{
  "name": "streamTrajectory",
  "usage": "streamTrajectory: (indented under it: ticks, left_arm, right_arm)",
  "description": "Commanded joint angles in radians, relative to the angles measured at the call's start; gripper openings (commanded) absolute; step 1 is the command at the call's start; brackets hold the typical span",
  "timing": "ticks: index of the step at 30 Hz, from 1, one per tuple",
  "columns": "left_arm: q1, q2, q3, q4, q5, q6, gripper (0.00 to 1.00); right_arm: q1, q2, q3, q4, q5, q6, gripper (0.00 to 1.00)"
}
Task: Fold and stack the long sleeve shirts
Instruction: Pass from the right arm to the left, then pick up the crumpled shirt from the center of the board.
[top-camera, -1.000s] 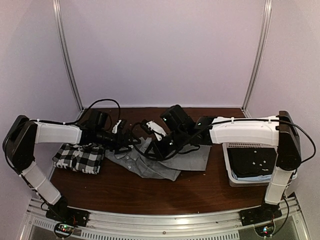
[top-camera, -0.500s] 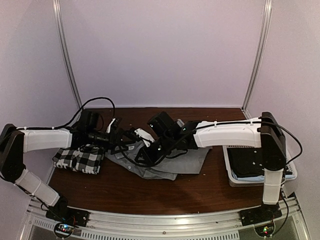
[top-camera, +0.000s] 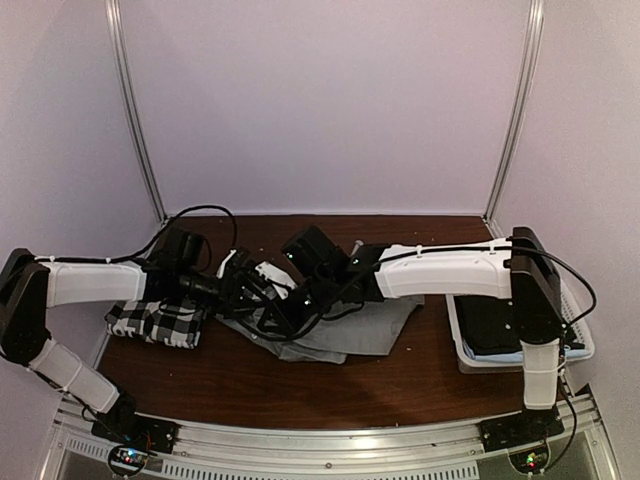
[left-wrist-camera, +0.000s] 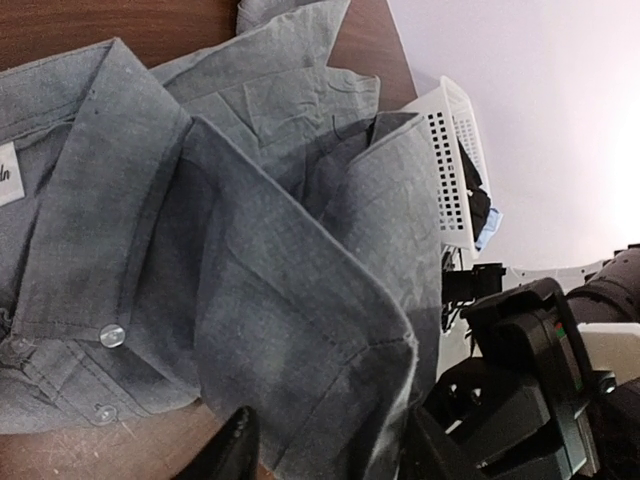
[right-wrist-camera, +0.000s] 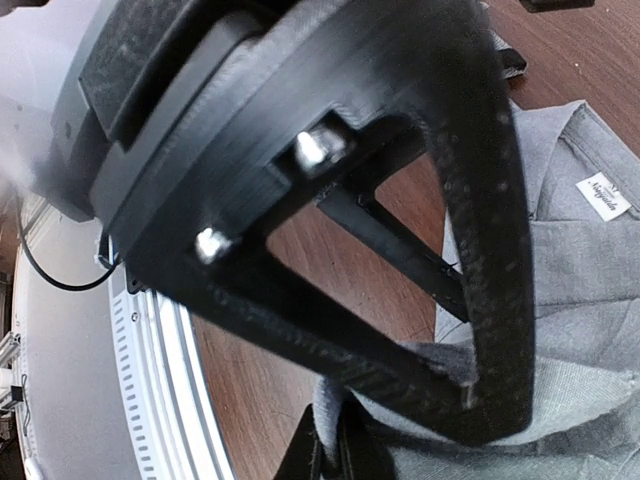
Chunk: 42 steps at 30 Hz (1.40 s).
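The grey long sleeve shirt (top-camera: 350, 328) lies crumpled at mid-table, collar and buttons (left-wrist-camera: 112, 335) showing in the left wrist view. The checked shirt (top-camera: 160, 320) rests folded at the left. My left gripper (top-camera: 262, 290) hangs over the grey shirt's left part, its fingers apart on either side of a raised, loose fold (left-wrist-camera: 330, 330). Whether they press the cloth is not clear. My right gripper (right-wrist-camera: 335, 455) is shut on a thin edge of the same shirt, close beside the left one (top-camera: 285, 305).
A white perforated basket (top-camera: 520, 362) holding dark clothes stands at the right edge; its wall (left-wrist-camera: 450, 150) shows in the left wrist view. The left gripper's black frame (right-wrist-camera: 400, 150) fills the right wrist view close up. The metal rail (top-camera: 330, 440) runs along the near edge.
Both arms have swung left and closer together over the grey shirt. The left jaws have narrowed around a fold. The shirt's left side has bunched up.
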Motion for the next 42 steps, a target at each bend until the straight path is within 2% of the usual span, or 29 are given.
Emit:
streamTrajectory:
  ticks: [1,4,6,7,12,14,20,24,32,42]
  left_arm:
    - [-0.008,-0.033,-0.02,-0.018,-0.008,0.013,0.43]
    - [-0.01,-0.04,-0.034,-0.048,-0.032,0.015,0.19]
    - [-0.01,-0.051,-0.044,-0.077,-0.062,0.016,0.01]
    - [-0.01,-0.057,-0.051,-0.094,-0.083,0.016,0.0]
    - [-0.01,-0.105,-0.093,-0.181,-0.165,0.024,0.0]
    - [-0.01,-0.131,-0.112,-0.22,-0.188,0.033,0.0]
    - [-0.01,-0.195,-0.158,-0.322,-0.247,0.058,0.0]
    - [-0.011,-0.219,-0.167,-0.354,-0.268,0.061,0.0]
    - [-0.01,-0.27,-0.208,-0.408,-0.302,0.065,0.0]
    - [-0.011,-0.372,-0.281,-0.428,-0.322,-0.006,0.0]
  right_arm:
    - [0.015,0.014,0.036,-0.02,-0.024,-0.025,0.08]
    - [0.015,0.012,0.043,-0.032,-0.001,-0.025,0.16]
    - [0.013,0.006,0.05,-0.045,0.021,-0.032,0.27]
    - [0.009,0.002,0.054,-0.052,0.034,-0.036,0.33]
    - [-0.063,-0.044,0.047,-0.071,0.116,-0.029,0.54]
    - [-0.114,-0.048,0.052,-0.091,0.185,-0.021,0.59]
    - [-0.279,-0.006,0.047,-0.096,0.302,-0.011,0.62]
    - [-0.334,0.054,0.066,-0.074,0.337,-0.093,0.66]
    - [-0.325,0.283,0.325,-0.187,0.213,-0.251,0.69]
    - [-0.28,0.332,0.313,-0.255,0.18,-0.343,0.75]
